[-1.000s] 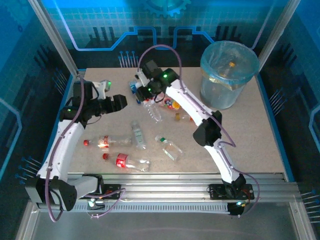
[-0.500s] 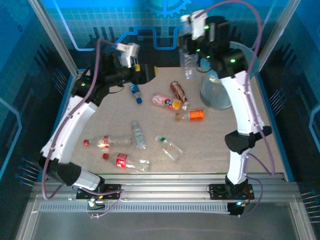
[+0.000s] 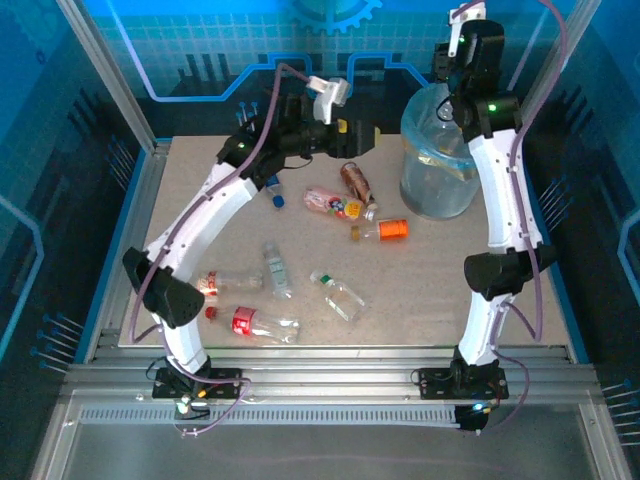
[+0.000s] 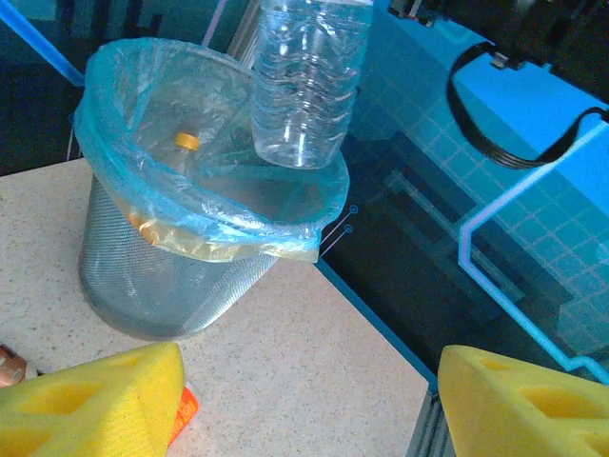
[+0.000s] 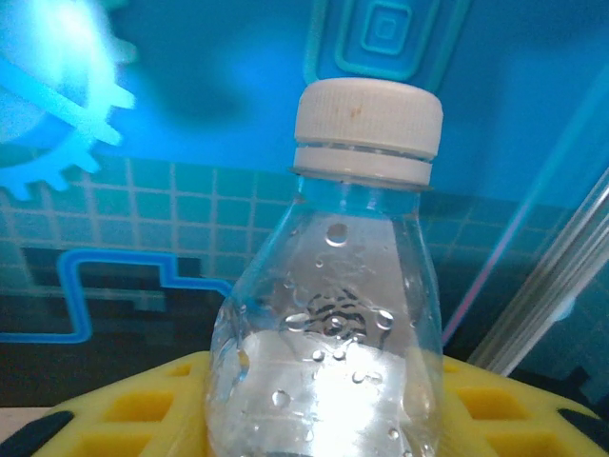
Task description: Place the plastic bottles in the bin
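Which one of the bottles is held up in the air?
The clear bottle with the white cap, in the right gripper above the bin; no other is held.

- We see the bin (image 3: 440, 195) standing upright at the tabletop's far right corner. It is tall, round and translucent grey, with a light blue bag folded over its rim.
- An orange-capped bottle (image 4: 186, 143) lies inside it.
- A clear bottle (image 4: 304, 86) with a white cap and droplets inside hangs upright over the bin's mouth.
- A brown bottle (image 3: 355, 180), a pink-labelled bottle (image 3: 333, 203) and an orange-labelled bottle (image 3: 388, 229) lie close together left of the bin.
- Toward the near left corner lie four more on their sides — a red-labelled bottle (image 3: 255, 322), a red-and-white bottle (image 3: 215, 283), a slim bottle (image 3: 277, 268) and a green-capped bottle (image 3: 338, 294).
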